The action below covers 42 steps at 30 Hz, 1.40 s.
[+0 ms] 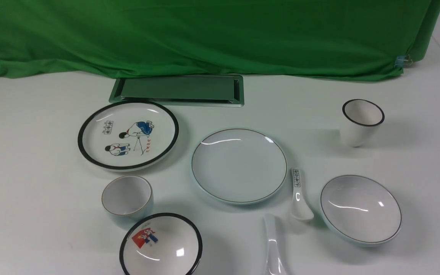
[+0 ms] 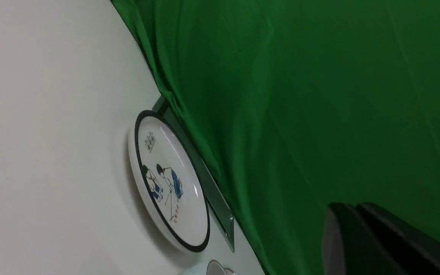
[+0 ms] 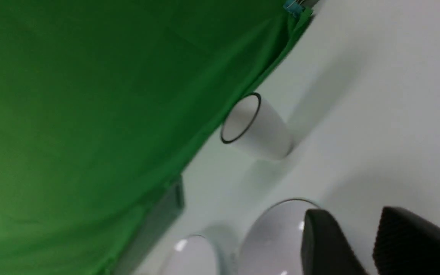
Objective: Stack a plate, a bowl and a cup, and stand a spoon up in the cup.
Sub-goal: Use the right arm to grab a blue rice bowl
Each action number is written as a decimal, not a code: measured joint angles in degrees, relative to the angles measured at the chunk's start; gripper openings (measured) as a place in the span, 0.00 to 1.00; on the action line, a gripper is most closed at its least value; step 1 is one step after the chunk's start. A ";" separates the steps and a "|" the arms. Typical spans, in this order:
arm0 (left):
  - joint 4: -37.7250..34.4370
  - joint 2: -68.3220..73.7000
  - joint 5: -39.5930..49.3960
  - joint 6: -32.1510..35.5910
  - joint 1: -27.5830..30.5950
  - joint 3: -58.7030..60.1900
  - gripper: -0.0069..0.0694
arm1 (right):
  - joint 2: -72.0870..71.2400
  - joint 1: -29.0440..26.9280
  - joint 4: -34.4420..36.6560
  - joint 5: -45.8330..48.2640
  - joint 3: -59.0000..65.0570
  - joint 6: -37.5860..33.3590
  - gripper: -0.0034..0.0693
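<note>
plate point(image 1: 239, 165): landmark | cup point(image 1: 127, 198): left-front | bowl point(image 1: 360, 209): right-front | spoon point(image 1: 272, 240): front | lettered spoon point(image 1: 299, 196): just beside right edge | picture plate point(image 1: 128, 134): left-behind | tall cup point(image 1: 362, 122): right-behind | picture bowl point(image 1: 160, 246): front-left, before cup

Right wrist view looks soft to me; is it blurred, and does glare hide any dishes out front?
Right wrist view: yes, smeared; the tall cup has soft edges and the right gripper is a dark out-of-focus mass. Front view: sharp, even light, soft shadows; bright streaks on the plate and bowl hide nothing. Left wrist view: picture plate crisp.
</note>
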 joint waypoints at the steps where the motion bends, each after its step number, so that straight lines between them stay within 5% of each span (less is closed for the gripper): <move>1: 0.68 0.00 -0.30 -0.20 0.00 0.00 0.05 | 0.00 0.00 0.30 -0.15 0.00 1.75 0.38; 8: 2.39 0.00 -0.69 -2.92 0.00 0.00 0.05 | 0.00 0.00 -1.06 -1.03 0.00 1.55 0.38; 12: 6.68 -0.05 4.52 1.68 0.00 -5.54 0.05 | 0.00 0.54 -1.24 -3.04 0.00 -3.00 0.38; 15: 14.01 1.96 13.21 10.05 0.00 -17.22 0.05 | 1.17 3.25 -1.30 -2.28 -1.43 -12.78 0.33; 20: 24.34 19.82 31.42 22.09 0.00 -32.64 0.05 | 12.86 7.97 -1.36 -0.74 -12.08 -36.05 0.08; 24: 26.23 32.94 40.70 31.81 0.00 -41.06 0.05 | 24.42 9.86 -1.50 4.60 -22.63 -49.44 0.07; 26: 26.68 42.82 49.70 37.53 -0.38 -48.36 0.05 | 35.47 10.77 -1.50 14.82 -33.39 -60.39 0.07; 33: 28.05 58.64 60.53 41.07 -11.61 -58.80 0.05 | 59.37 11.21 -1.50 39.79 -51.26 -66.18 0.07; 42: 33.86 68.67 56.55 39.78 -33.07 -63.20 0.05 | 78.56 11.21 -1.50 38.55 -53.81 -63.50 0.11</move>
